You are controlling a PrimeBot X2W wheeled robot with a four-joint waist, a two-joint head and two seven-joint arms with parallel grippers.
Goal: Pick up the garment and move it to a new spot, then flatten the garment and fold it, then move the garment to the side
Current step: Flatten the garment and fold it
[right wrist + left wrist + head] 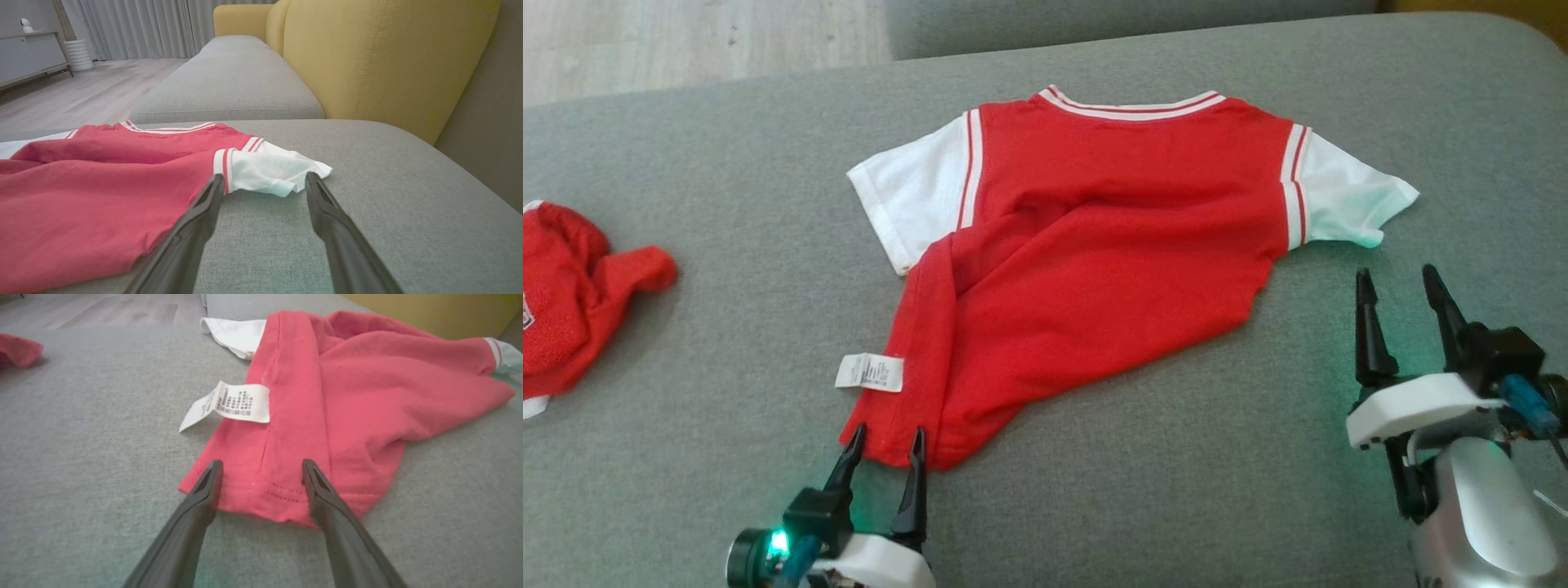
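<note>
Leftmost, a crumpled red cloth sits on the grey cushion, well apart from the garment, which lies spread mid-cushion with its collar away from the robot. Its white care label sticks out beside the lower left corner; the left wrist view adds the label's print and the hem stitching. The left gripper has its fingers spread wide, tips straddling that hem corner and pinching nothing; whether they touch cloth I cannot tell. The right gripper, fingers equally spread and empty, hovers near the right white sleeve. The right wrist view adds a yellow backrest.
</note>
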